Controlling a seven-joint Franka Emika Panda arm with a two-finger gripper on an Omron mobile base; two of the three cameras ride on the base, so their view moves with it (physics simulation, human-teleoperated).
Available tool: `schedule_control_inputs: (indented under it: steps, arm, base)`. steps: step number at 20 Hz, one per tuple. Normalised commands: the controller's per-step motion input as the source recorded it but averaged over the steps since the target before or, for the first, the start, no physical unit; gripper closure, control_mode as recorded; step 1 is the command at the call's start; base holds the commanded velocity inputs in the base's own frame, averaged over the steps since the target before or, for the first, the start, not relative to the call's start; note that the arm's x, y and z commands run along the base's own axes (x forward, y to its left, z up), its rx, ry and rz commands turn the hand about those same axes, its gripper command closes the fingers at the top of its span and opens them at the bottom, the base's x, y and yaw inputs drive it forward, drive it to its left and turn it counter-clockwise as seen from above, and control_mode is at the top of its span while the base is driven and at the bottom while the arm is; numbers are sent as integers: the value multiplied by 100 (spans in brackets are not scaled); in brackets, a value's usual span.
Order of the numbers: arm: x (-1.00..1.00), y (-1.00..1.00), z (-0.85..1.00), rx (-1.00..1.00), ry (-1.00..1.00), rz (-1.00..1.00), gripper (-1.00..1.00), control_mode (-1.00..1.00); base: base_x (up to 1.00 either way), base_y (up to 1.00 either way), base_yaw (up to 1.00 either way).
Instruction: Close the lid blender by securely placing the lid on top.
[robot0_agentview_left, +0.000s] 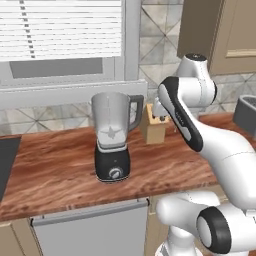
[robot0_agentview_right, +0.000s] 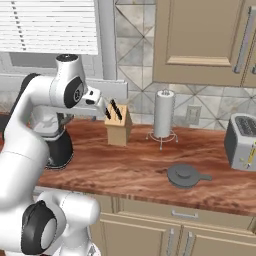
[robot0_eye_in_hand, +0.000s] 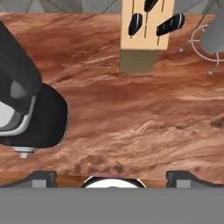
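Blender (robot0_agentview_left: 114, 142) lidless; lid (robot0_agentview_right: 185, 175) on counter.

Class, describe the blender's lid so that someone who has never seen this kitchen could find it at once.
Start at the wooden counter below the wall cabinets. Between the paper towel stand and the grey toaster, nearer the front edge, lies the lid. It is the one flat thing there: a dark grey disc with a raised knob and a side tab.

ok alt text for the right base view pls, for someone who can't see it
A dark grey blender lid lies flat on a wooden kitchen counter, far right of the blender, which the white robot arm partly hides at the left. Between them stand a knife block and a paper towel holder; a toaster sits at the right edge.
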Motion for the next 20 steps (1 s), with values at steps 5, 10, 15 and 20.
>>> schedule_control_inputs:
  steps: [5, 10, 15, 20]
  arm:
    - [0, 0, 0, 0, 0, 0, -100, 100]
    - [0, 0, 0, 0, 0, 0, -100, 100]
    - [0, 0, 0, 0, 0, 0, -100, 100]
    - [0, 0, 0, 0, 0, 0, -100, 100]
  base:
    - [48, -47, 0]
    - [26, -46, 0]
    - [5, -38, 0]
    - [0, -13, 0]
